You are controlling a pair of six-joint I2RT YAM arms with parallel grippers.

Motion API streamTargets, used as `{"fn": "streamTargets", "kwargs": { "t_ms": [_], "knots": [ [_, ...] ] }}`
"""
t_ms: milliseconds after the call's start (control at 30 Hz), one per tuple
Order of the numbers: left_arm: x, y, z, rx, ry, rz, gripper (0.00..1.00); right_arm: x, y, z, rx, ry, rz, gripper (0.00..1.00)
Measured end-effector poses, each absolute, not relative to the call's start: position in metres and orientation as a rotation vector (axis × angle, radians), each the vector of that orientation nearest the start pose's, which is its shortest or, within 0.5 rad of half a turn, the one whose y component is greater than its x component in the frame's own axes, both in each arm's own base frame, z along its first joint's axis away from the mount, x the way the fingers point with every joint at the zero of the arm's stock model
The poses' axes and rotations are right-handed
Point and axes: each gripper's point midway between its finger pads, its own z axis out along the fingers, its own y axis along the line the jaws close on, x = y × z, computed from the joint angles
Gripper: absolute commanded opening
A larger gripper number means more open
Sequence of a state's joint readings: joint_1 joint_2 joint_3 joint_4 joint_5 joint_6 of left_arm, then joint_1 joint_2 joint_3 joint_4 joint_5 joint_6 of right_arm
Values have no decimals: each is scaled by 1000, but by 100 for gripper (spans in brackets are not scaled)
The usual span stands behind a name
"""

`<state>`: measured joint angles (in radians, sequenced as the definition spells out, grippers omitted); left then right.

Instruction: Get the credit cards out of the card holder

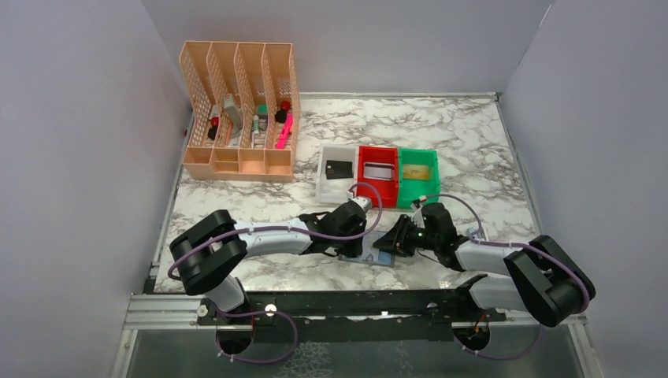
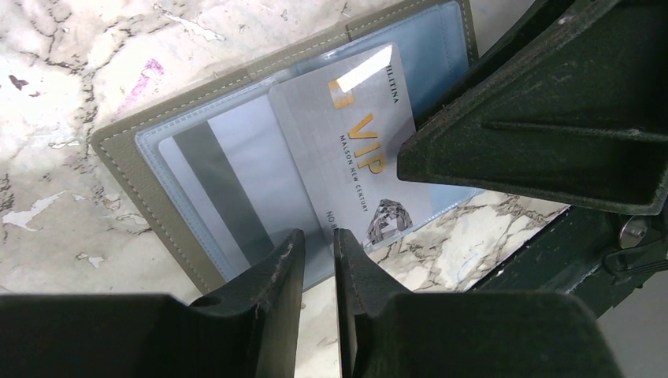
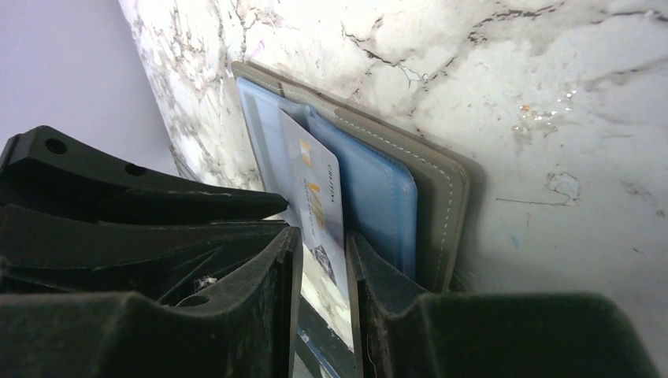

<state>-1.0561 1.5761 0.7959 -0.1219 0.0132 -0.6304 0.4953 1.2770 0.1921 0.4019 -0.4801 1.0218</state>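
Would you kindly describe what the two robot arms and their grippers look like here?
Both the left arm and right arm have pale grey links between bulky black joint housings, each trailed by a thin purple cable. The left gripper and right gripper have matte black, wedge-shaped plastic fingers with ribbed, hollowed sides.

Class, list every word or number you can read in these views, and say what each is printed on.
"VIP": gold letters on the silver card sticking out of the card holder.
"MALSON NEW CENTURY": small print beside it, same card.
"ILTINA": card's top corner, start lost in glare.
"NO": lower edge, rest hidden.
Cards in the bins, top view: too small to read.
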Motion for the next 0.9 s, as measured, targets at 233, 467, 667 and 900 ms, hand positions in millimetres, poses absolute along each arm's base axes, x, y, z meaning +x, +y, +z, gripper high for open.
{"fn": "streamTargets", "kwargs": {
  "t_ms": [233,467,667,900],
  "knots": [
    [156,-338,30,561,2554,-714,23,177,226,27,367,2478,1307,31],
    [154,-340,30,557,2554,-723,23,176,229,24,353,2488,1329,14],
    [154,-340,30,556,2554,-723,23,175,229,23,341,2493,1325,1],
    [154,-338,31,555,2555,-709,27,180,222,36,314,2459,1253,1]
  ]
}}
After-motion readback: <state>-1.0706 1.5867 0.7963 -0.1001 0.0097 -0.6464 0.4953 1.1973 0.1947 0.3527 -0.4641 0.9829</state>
